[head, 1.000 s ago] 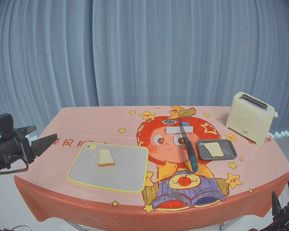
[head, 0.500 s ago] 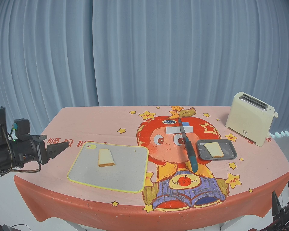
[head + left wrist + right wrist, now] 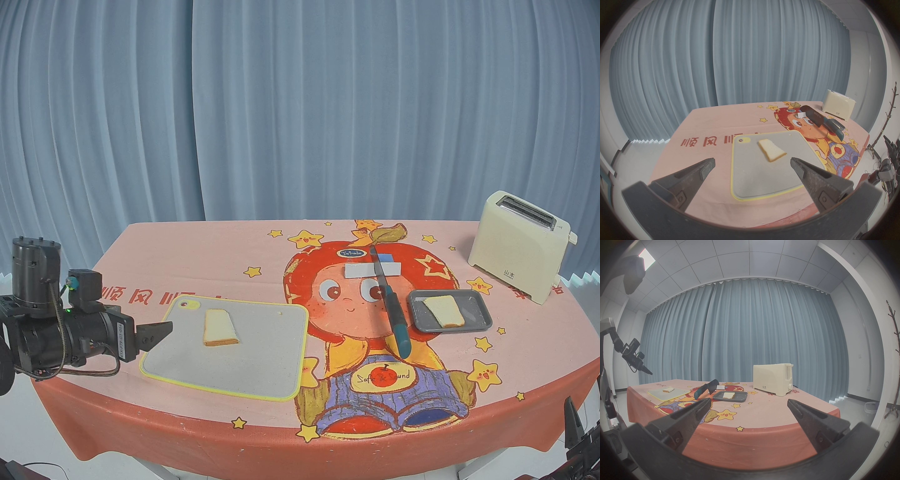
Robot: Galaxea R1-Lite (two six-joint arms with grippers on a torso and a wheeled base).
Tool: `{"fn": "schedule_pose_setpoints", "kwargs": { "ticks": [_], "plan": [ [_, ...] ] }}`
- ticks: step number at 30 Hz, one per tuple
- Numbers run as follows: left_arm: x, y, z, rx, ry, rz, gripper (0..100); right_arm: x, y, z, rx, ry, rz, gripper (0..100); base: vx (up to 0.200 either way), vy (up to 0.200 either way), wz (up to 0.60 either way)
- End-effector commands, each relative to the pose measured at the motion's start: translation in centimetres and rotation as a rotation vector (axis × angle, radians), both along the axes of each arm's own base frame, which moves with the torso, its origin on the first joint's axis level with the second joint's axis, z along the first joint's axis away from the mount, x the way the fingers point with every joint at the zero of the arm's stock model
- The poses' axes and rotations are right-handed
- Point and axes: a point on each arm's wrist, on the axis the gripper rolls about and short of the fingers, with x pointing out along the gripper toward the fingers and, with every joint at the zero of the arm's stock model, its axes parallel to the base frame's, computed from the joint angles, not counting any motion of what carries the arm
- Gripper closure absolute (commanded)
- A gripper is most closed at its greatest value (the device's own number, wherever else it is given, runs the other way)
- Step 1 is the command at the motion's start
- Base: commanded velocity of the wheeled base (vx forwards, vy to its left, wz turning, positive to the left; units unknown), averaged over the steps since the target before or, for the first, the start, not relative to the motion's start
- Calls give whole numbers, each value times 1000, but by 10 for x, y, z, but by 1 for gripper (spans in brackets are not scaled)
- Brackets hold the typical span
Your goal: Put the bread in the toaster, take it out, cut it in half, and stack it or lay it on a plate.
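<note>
Pleated blue-grey curtains (image 3: 300,106) close off the room behind a table (image 3: 206,250) covered in a pink cloth printed with a cartoon child and yellow stars. On the robot's left half of the table lies a grey cutting board (image 3: 262,369) with a yellow rim, and one piece of bread (image 3: 220,327) rests flat on it, toward its far side. The left gripper (image 3: 752,161) hangs tilted downward at the board's left edge, its fingers spread wide and pointed at that piece, holding nothing.

Between the board and the dark tray (image 3: 478,319) lies the knife (image 3: 392,306), teal handle toward the near edge and blade running away across a small white card (image 3: 357,270) (it sits squarely on the line from one piece of bread to the other). A second piece of bread (image 3: 444,310) lies flat in the tray, which is just beside the knife handle. The cream toaster (image 3: 520,246) stands upright at the far right of the table, near the tray but apart from it.

The right gripper (image 3: 749,401) hangs low off the table's near right corner, fingers spread wide and holding nothing.
</note>
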Motion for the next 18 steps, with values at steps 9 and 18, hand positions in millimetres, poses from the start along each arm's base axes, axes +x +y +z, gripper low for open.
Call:
{"fn": "schedule_pose_setpoints", "kwargs": {
  "ticks": [9, 18],
  "plan": [
    [58, -30, -25, 20, 108, 0, 0, 0, 0, -5, 0, 1, 0, 0, 0, 0, 0],
    [94, -32, -48, 58, 166, 59, 0, 0, 0, -5, 0, 1, 0, 0, 0, 0, 0]
  ]
}}
